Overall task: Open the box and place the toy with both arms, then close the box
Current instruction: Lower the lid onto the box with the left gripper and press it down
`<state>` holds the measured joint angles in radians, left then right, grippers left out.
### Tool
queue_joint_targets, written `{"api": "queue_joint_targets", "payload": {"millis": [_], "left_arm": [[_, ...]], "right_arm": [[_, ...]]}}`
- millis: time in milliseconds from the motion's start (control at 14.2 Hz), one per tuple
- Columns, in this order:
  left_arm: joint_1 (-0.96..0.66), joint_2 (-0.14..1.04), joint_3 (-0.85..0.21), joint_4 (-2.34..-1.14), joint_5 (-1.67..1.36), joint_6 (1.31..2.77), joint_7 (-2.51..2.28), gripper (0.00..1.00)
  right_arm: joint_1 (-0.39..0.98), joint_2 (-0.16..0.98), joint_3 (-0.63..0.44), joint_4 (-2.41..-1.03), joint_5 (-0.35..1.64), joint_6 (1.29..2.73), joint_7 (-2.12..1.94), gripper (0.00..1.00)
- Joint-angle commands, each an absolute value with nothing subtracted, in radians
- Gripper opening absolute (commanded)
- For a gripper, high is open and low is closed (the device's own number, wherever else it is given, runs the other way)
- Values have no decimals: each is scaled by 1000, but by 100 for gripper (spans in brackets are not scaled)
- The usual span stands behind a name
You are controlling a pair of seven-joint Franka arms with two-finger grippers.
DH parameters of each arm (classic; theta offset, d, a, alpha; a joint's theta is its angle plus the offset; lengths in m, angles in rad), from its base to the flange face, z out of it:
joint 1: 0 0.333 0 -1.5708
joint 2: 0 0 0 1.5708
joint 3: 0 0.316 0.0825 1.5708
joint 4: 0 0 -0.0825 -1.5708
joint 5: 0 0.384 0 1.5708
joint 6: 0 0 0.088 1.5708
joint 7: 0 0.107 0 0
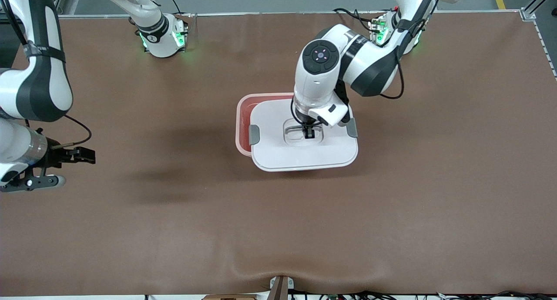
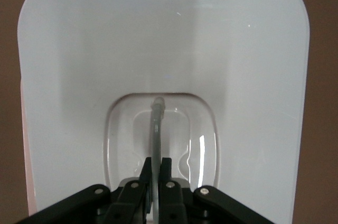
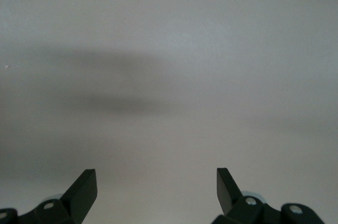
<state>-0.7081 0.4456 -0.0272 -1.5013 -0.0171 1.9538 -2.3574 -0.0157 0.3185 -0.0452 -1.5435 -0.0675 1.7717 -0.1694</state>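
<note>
box (image 1: 243, 117) interior mostly hidden under lid (image 1: 300, 154), toy perhaps inside

The left arm (image 1: 370, 65) entered from the upper right of the front view, bent at its elbow and dropped its wrist straight down at the frame's centre. The left gripper (image 1: 309, 133) pointed downward there, its jaws pinched together on the thin grey lid handle (image 2: 157, 129), which the left wrist view showed clamped between the two black fingers (image 2: 143, 179). The right arm (image 1: 35, 73) moved at the left edge of the front view, folded back on itself. The right gripper (image 1: 65, 167) hung at middle left, pointing downward, its fingers (image 3: 82, 187) spread wide apart with nothing between them.
</note>
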Motion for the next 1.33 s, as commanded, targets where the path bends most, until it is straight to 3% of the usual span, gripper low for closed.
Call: {"api": "queue_joint_targets", "payload": {"millis": [0,913,1264], "left_arm": [[-733,457,-20,-1486,-23,1960,-2393,0],[-792,465,-31,-1561,-23,2049,-2454,0],[-792,465,-41,-1589,-23,2074,-2454,0]], "right_arm": [[-35,229,-26,-1586,-48,1699,-152,100],[-28,23,-20,-1577,21,1477,-74,100],[-28,15,-17,-1563,15,1448,-78,100]]}}
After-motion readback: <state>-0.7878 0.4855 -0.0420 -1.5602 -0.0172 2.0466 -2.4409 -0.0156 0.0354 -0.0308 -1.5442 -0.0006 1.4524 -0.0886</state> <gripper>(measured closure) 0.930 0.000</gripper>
